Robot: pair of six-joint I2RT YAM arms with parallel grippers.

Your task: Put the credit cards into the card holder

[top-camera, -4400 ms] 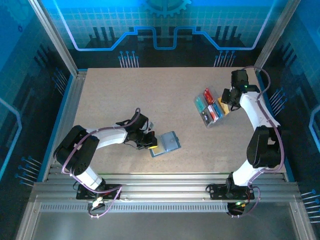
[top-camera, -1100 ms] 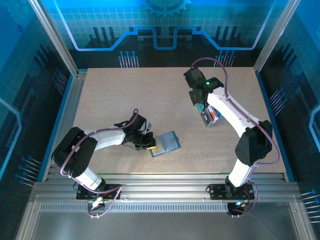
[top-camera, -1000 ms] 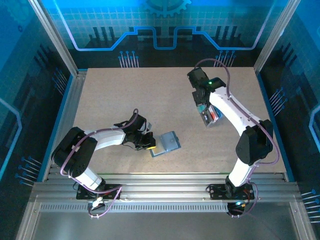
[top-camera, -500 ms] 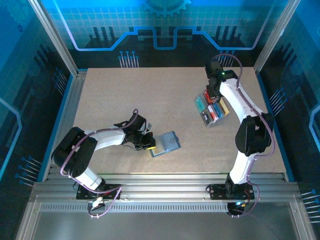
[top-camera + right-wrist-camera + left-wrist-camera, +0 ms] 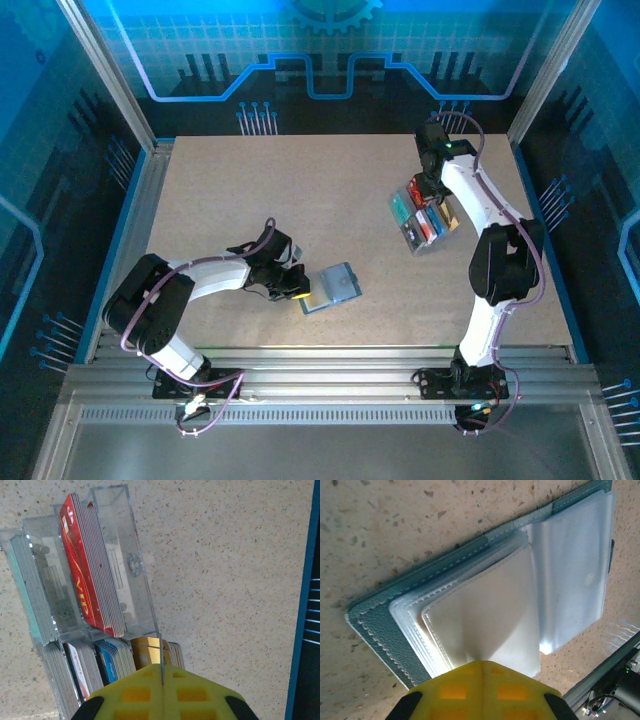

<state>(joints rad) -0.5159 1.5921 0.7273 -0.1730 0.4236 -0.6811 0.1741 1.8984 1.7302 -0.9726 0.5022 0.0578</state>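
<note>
**Top external view.** We list a speckled table (image 5: 250,190). The card holder (image 5: 335,285) lies open on it, near the front and about mid-width. The left gripper (image 5: 297,287) sits at the holder's left edge. A clear tray (image 5: 413,244) stands toward the back right, with the credit cards (image 5: 430,224) upright in its compartments. The right gripper (image 5: 430,188) is over the tray's far end.

**Left wrist view.** The card holder (image 5: 380,630) has a slate-blue cover, and its clear sleeves are fanned open. The left gripper (image 5: 481,666) has its yellow fingers pressed together, the tips meeting the near edge of the top sleeve. We cannot tell whether that sleeve is pinched.

**Right wrist view.** In the tray (image 5: 132,560), the credit cards (image 5: 85,565) are sorted in stacks: red and teal in the far compartments, blue and orange in the near ones. The right gripper (image 5: 163,669) has its jaws closed, just beside the orange stack. A thin edge-on line runs into the seam between the fingers, and we cannot identify it.
</note>
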